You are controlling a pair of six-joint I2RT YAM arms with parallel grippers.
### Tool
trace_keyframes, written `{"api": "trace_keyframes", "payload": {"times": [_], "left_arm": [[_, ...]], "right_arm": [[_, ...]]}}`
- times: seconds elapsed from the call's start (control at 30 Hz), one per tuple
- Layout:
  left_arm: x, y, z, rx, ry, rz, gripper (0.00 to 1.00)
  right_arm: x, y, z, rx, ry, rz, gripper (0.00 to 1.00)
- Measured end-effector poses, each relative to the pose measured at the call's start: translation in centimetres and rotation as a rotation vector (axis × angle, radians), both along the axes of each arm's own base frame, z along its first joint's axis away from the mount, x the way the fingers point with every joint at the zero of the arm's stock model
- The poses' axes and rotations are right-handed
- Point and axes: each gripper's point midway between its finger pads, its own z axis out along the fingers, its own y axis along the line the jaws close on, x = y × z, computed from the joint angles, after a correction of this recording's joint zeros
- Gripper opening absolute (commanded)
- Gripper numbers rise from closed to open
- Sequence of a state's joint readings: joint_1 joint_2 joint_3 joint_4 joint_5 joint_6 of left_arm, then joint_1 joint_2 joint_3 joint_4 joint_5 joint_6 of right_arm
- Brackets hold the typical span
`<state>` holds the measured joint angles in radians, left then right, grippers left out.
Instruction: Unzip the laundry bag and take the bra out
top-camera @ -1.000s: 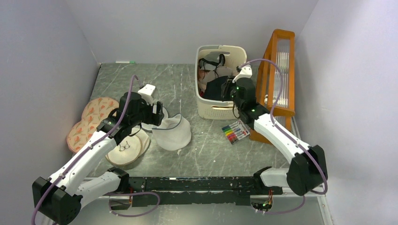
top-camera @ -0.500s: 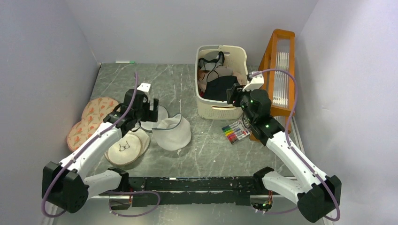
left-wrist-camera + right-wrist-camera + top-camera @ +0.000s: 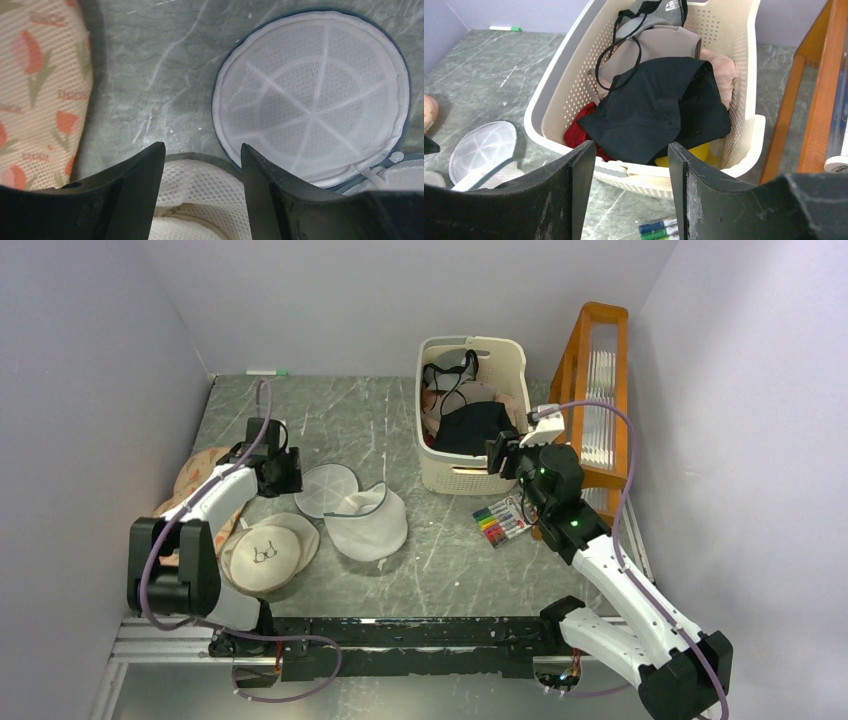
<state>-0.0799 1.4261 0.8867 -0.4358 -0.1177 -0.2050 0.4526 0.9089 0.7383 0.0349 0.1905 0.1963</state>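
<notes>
The round white mesh laundry bag [image 3: 366,523] lies open on the grey marbled table [image 3: 440,560], its flat round lid [image 3: 310,100] beside it; the black fabric bra [image 3: 659,112] rests in the cream slatted plastic basket [image 3: 460,478]; the left gripper [image 3: 202,150] and the right gripper [image 3: 629,147] are both partly open, holding nothing.

A cream slatted basket [image 3: 452,480] stands near the far edge of the grey marbled worktop [image 3: 450,570], right of centre. It holds a grey-brown garment [image 3: 659,47], a red cloth [image 3: 579,131] and something yellow [image 3: 684,152]. An orange wooden rack [image 3: 596,315] stands upright along the right edge, just beside the basket. A pack of coloured markers [image 3: 501,521] lies in front of the basket. Pink patterned pads [image 3: 40,75] lie at the left edge, with cream round pads [image 3: 245,565] nearer the front. A green-capped pen [image 3: 266,372] lies at the far left corner.
</notes>
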Motion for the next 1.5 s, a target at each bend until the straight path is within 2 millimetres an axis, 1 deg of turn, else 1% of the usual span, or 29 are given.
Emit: {"api": "trace_keyframes", "payload": {"times": [0.1,0.17,0.23,0.3,0.37,0.5,0.53,0.6,0.67,0.77,0.9,1.03,1.1,1.17,1.23,1.43,1.5], "left_arm": [[0.5,-0.4,-1.1,-0.010,0.047,-0.022,0.66],[0.8,-0.6,-1.7,-0.016,0.076,-0.029,0.61],[1.4,-0.8,-2.1,-0.018,0.107,-0.037,0.60],[2.4,-0.9,-2.2,-0.011,0.129,-0.052,0.60],[3.9,-1.2,-2.0,0.002,0.129,-0.077,0.59],[6.7,-1.7,-1.4,0.035,0.107,-0.133,0.52],[6.9,-1.8,-1.5,0.041,0.108,-0.147,0.52],[6.9,-1.9,-2.2,0.050,0.122,-0.169,0.52],[6.4,-1.9,-2.9,0.060,0.146,-0.193,0.53],[6.0,-2.3,-3.3,0.071,0.158,-0.221,0.53],[5.9,-2.7,-3.7,0.080,0.167,-0.238,0.53],[5.6,-2.7,-5.5,0.082,0.223,-0.243,0.53],[6.1,-2.7,-5.5,0.084,0.224,-0.240,0.51],[6.3,-2.7,-5.7,0.084,0.226,-0.241,0.48],[6.3,-2.8,-5.7,0.083,0.227,-0.242,0.41],[6.1,-3.5,-5.6,0.091,0.229,-0.252,0.08],[6.1,-3.5,-5.1,0.105,0.217,-0.244,0.07]], "right_arm": [[-0.2,-0.1,0.5,0.004,-0.016,0.003,0.55],[-0.4,-0.2,1.0,0.008,-0.031,0.003,0.55],[-0.5,-0.2,1.5,0.014,-0.048,0.003,0.55],[-0.6,-0.3,1.6,0.016,-0.057,0.003,0.55],[-0.6,-0.3,1.4,0.012,-0.054,0.002,0.55],[-0.3,-0.2,0.8,0.004,-0.038,0.002,0.55],[-0.3,-0.2,0.6,0.002,-0.034,0.002,0.55],[-0.1,-0.1,0.3,-0.003,-0.026,0.002,0.55],[0.0,-0.1,0.1,-0.005,-0.020,0.003,0.55],[0.1,0.0,-0.2,-0.009,-0.011,0.004,0.55],[0.3,0.2,-0.7,-0.016,0.003,0.006,0.55],[0.5,0.3,-1.2,-0.022,0.017,0.007,0.55],[0.5,0.3,-1.3,-0.024,0.020,0.008,0.55],[0.5,0.3,-1.3,-0.023,0.020,0.010,0.55],[0.5,0.3,-1.3,-0.023,0.020,0.010,0.55],[0.4,0.3,-1.1,-0.020,0.014,0.010,0.55],[0.4,0.3,-1.0,-0.019,0.010,0.009,0.55]]}}
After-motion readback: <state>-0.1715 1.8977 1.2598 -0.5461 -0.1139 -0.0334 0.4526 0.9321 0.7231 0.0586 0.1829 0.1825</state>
